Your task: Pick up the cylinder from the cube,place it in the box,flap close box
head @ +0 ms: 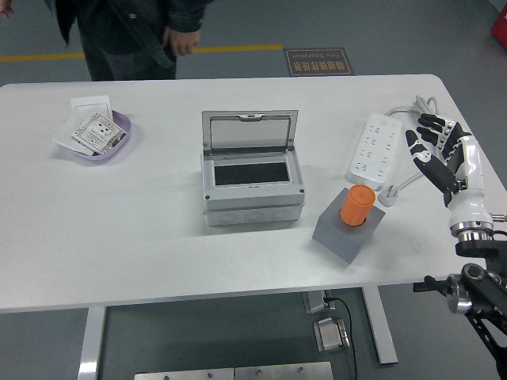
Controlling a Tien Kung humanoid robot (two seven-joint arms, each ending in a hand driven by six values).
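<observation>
An orange cylinder (357, 205) stands upright in the hole of a grey cube (348, 229) right of centre on the white table (158, 237). Left of it sits a grey box (252, 180) with its clear flap lid (249, 130) standing open. My right hand (436, 150) hovers at the table's right edge, right of the cube and apart from it, fingers spread and holding nothing. The left arm does not show.
A white power strip (375, 148) with its cable lies between the cube and my right hand. A purple dish (101, 137) with white printed packets sits at the far left. A person stands back at the top left, hands off the table.
</observation>
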